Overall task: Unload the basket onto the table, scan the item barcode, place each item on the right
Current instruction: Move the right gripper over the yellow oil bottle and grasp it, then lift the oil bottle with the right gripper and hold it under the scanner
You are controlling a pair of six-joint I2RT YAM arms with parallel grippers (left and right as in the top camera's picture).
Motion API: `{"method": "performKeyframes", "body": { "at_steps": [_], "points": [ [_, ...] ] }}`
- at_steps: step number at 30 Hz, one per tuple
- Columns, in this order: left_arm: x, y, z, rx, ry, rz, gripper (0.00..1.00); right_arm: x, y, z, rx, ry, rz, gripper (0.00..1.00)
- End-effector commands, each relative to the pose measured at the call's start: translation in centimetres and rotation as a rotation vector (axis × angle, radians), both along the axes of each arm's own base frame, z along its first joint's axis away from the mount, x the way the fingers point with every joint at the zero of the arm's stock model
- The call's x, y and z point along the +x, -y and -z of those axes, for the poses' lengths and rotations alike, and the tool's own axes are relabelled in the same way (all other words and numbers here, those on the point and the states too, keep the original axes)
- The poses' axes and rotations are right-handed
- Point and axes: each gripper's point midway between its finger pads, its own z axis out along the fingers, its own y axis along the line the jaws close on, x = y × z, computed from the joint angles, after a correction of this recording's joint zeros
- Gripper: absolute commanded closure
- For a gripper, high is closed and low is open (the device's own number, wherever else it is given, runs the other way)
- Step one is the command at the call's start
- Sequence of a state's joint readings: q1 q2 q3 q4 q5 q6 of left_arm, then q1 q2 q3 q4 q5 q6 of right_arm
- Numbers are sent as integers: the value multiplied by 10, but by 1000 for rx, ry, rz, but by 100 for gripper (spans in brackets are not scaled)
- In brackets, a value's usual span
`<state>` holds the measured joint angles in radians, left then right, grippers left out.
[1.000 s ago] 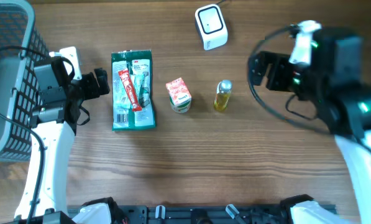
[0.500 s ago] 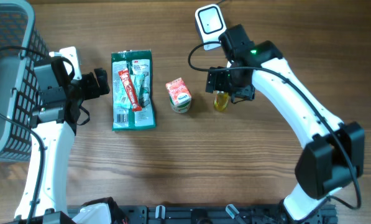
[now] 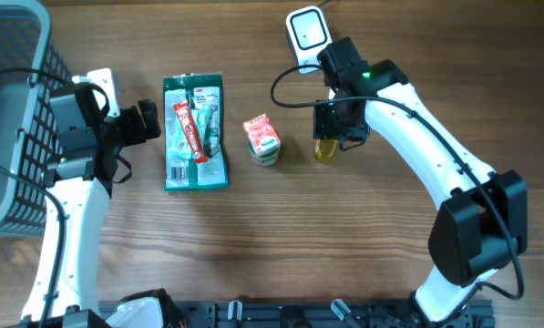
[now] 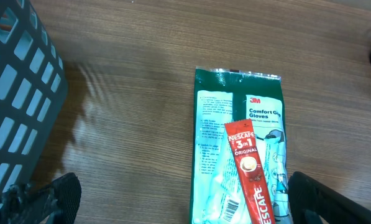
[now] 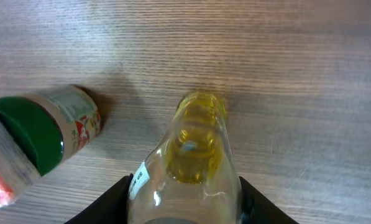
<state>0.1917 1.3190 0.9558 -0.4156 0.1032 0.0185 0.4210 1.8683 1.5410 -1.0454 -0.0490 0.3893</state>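
Observation:
A small glass bottle of yellow oil stands on the wooden table, its neck pointing up toward the camera in the right wrist view. My right gripper is over it, its black fingers still open on both sides of the glass. The white barcode scanner stands at the back of the table, just beyond that arm. My left gripper hangs wide open beside a green glove packet, holding nothing.
A red Nescafe stick lies on the glove packet. A green-lidded jar with a small carton on top stands left of the bottle. A dark mesh basket stands at the far left edge.
My right arm swung in from the right and came down over the bottle, and its fingers closed partway around the glass. The left arm stayed still.

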Motion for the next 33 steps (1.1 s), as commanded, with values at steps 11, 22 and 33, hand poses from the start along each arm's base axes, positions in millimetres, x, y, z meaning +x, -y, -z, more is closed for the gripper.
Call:
{"method": "performKeyframes", "body": {
  "at_steps": [11,22,33],
  "points": [
    [2,-1,-2,4,7,4,0,5,7,21,-69,28,-130,31],
    [2,-1,-2,4,7,4,0,7,-8,-31,222,61,-155,59],
    [2,-1,-2,4,7,4,0,-40,-15,-211,1078,296,-455,74]
  ]
}}
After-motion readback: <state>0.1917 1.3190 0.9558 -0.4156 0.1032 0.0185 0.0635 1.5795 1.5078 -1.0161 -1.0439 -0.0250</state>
